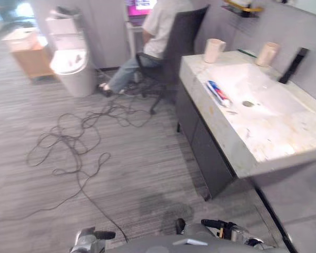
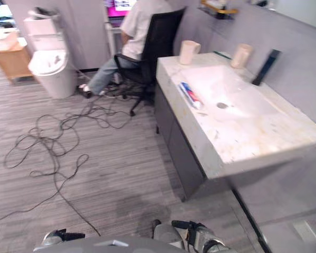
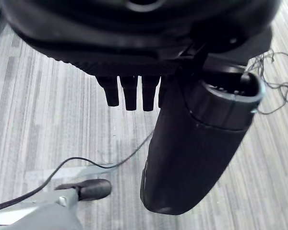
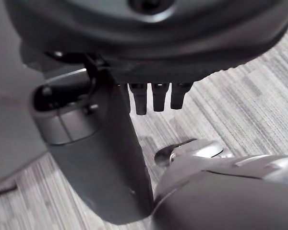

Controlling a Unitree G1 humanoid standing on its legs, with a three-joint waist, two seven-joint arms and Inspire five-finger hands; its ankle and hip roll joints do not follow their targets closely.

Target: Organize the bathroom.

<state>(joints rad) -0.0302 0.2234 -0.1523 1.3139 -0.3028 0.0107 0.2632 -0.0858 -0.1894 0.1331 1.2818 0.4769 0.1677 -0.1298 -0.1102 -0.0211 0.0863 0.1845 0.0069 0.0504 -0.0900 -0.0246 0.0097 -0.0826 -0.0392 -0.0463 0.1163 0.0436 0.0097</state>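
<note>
Your left hand (image 3: 134, 91) and right hand (image 4: 156, 98) hang by your sides, fingers straight, holding nothing. The toothpaste (image 1: 218, 93) lies on the counter (image 1: 263, 142) at two o'clock, beside the basin; the cups (image 1: 214, 50) stand beyond. Step closer before reaching.

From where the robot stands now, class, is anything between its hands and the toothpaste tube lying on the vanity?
Nothing visible blocks the way. Both hands, left hand and right hand, hang low over bare floor with fingers straight, holding nothing. The toothpaste tube lies on the vanity's front edge beside the basin, with open floor between.
</note>
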